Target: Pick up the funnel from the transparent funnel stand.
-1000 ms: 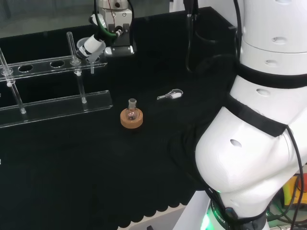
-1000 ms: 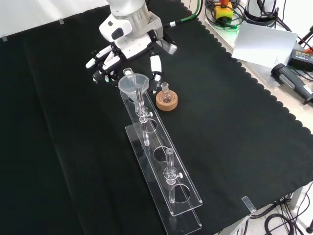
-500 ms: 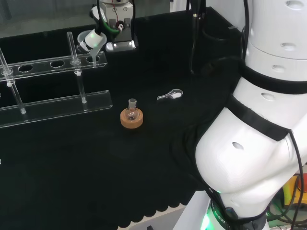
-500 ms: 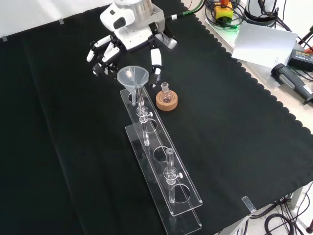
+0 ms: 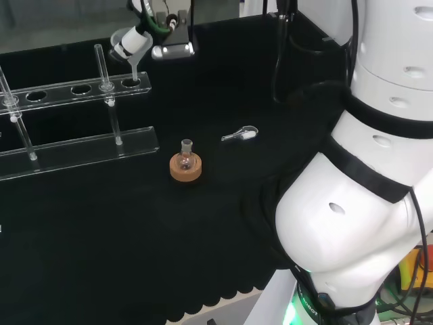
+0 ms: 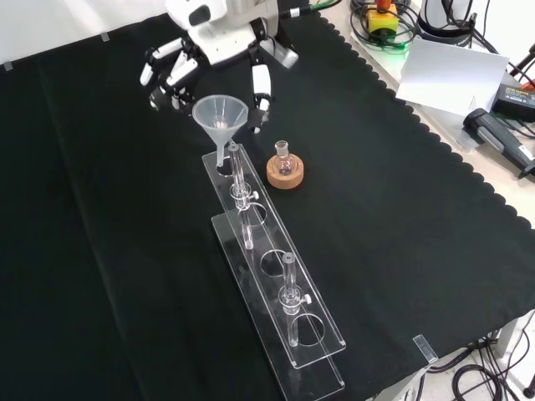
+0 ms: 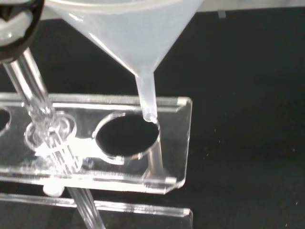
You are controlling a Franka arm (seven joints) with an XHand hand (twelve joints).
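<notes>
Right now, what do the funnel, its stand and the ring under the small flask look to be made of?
Funnel: translucent, milky plastic by its cloudy cone. Funnel stand: clear glossy acrylic, probably, given its see-through plates and bright edges. Ring: matte tan cork, by colour and grain.

Translucent frosted plastic funnel (image 7: 128,33); clear glossy acrylic funnel stand (image 7: 181,138); matt black cloth (image 6: 401,217); cork ring (image 6: 286,175).

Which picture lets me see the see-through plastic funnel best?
The wrist view: the clear plastic funnel is big and close there, its spout tip just over the end hole of the clear plastic stand. The front view shows the whole funnel small, below the black and white hand. The head view shows it tiny and far off.
</notes>
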